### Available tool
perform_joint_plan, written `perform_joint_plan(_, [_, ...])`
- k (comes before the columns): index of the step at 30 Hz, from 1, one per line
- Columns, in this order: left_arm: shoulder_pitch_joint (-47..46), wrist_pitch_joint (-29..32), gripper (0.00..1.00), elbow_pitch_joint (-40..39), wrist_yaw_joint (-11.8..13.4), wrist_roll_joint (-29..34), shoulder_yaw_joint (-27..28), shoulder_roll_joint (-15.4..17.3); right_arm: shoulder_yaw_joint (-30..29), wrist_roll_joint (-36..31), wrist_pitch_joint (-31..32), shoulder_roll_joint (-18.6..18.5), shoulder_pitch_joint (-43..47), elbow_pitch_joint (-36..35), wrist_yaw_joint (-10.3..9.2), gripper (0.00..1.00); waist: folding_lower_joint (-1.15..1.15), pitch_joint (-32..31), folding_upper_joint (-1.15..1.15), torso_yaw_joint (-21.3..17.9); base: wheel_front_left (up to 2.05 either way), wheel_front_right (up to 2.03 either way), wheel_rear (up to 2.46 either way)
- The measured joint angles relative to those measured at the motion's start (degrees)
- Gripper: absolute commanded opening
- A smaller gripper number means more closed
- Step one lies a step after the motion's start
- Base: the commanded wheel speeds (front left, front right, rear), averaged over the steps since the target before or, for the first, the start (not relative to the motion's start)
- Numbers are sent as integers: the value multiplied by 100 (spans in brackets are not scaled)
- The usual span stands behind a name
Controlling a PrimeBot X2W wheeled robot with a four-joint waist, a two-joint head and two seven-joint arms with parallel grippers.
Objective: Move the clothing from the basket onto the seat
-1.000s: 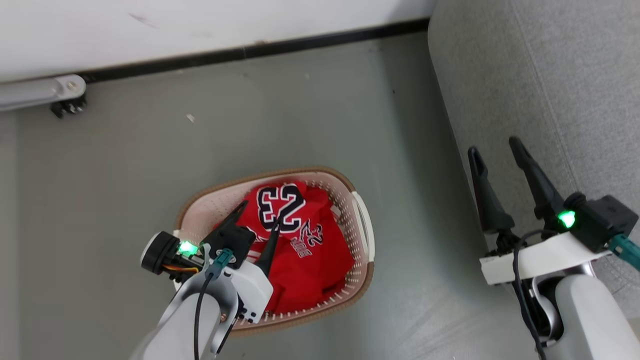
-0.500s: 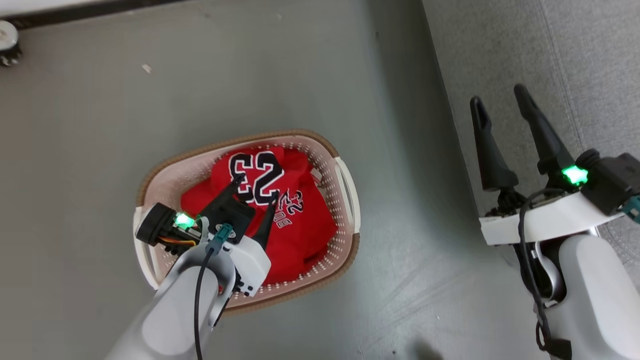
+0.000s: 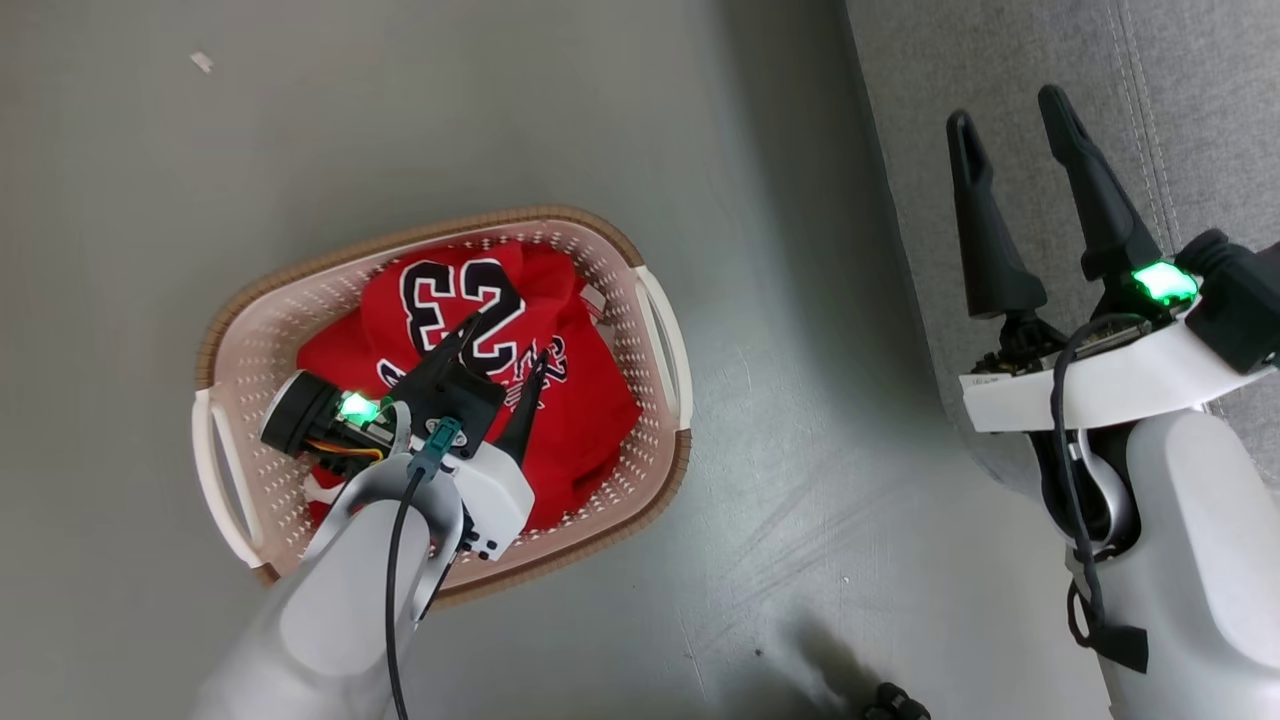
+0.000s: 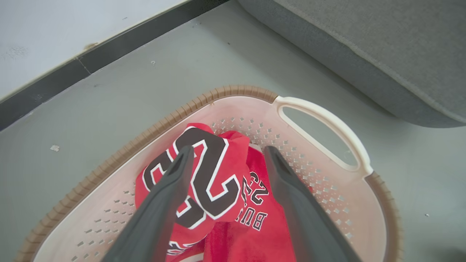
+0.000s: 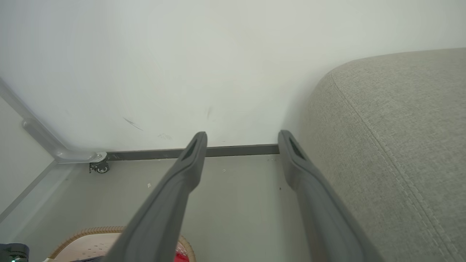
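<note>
Red clothing (image 3: 590, 420) with a black-and-white "23" lies bunched in the cream basket (image 3: 655, 340) on the grey floor. My left gripper (image 3: 505, 342) hangs open just above the pile, fingers straddling the "23" fold (image 4: 214, 171), nothing between them; whether they touch the fabric is unclear. In the left wrist view the clothing (image 4: 225, 218) fills the basket (image 4: 324, 120) under my left gripper (image 4: 227, 153). My right gripper (image 3: 1008, 112) stands open and empty over the edge of the grey seat (image 3: 1210, 120). The right wrist view shows my right gripper (image 5: 242, 136) beside the seat (image 5: 400, 145).
A white wall (image 5: 182, 65) with a dark baseboard (image 5: 236, 150) stands behind the basket, and a small caster wheel (image 5: 100, 167) on a metal frame sits at its foot. A dark object (image 3: 895, 703) lies on the floor at the lower edge.
The head camera has tilted down, so wall and baseboard have left the picture. My left gripper has come lower over the "23" fold. Both grippers stay open.
</note>
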Motion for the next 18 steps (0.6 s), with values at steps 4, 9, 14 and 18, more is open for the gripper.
perform_joint_plan(4, [-88, -46, 100, 87, 7, 62, -23, -2, 18, 24, 0, 0, -109, 0, 0, 100, 0, 133, 0, -73, 0, 0, 0])
perform_joint_plan(9, [-195, -102, 100, 224, 65, 88, 24, 0, 35, 86, 0, 0, -209, 0, 0, 100, 0, 277, 0, -165, 0, 0, 0])
perform_joint_plan(14, [-298, -104, 100, 403, 192, 90, 114, 54, 35, 98, -1, -1, -283, 5, 0, 100, 0, 408, 0, -250, 0, 0, 0])
perform_joint_plan(18, [-333, -135, 100, 514, 294, 91, 155, 74, 36, 100, -1, 0, -299, 9, 0, 100, 0, 482, 0, -294, 0, 0, 0])
